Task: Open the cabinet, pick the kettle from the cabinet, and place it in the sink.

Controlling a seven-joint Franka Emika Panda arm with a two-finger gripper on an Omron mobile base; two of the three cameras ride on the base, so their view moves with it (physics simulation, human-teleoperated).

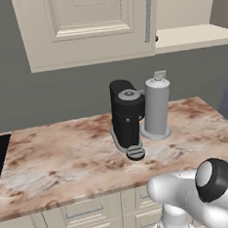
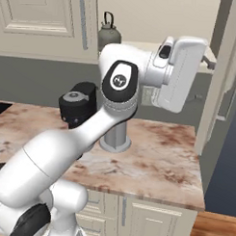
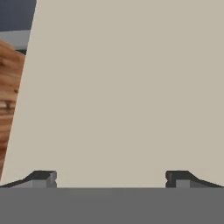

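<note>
At the far left of the left base view a black cooktop (image 1: 0, 155) cut into the marbled counter (image 1: 66, 159), whose front edge ran bare and uncluttered toward the right. Above it hung the cabinet (image 1: 86, 25), its left door closed, the long silver bar handle (image 1: 148, 12) standing at that door's right edge. Right of the handle the cabinet stood open, showing a pale shelf (image 1: 192, 35). In the right base view the kettle (image 2: 108, 29) sat on that shelf, upright, just right of the closed door's handle and behind the arm's elbow.

Under the cabinet, mid-counter, stood the black coffee machine (image 1: 127, 115) with a grey cylindrical container (image 1: 156, 108) touching or just beside its right side. Open counter lay to either side of the pair, more to the left than to the right.

Farther right in the right base view, the arm's hand was raised at shelf height, close to the swung-out right door (image 2: 227, 80), whose edge ran down past the counter's right end. In the hand view the gripper (image 3: 111, 178) faced a flat cream panel at very close range, its two fingertips (image 3: 43, 177) spread wide apart with nothing between them. A strip of wooden floor (image 3: 11, 100) showed past the panel's left edge.
</note>
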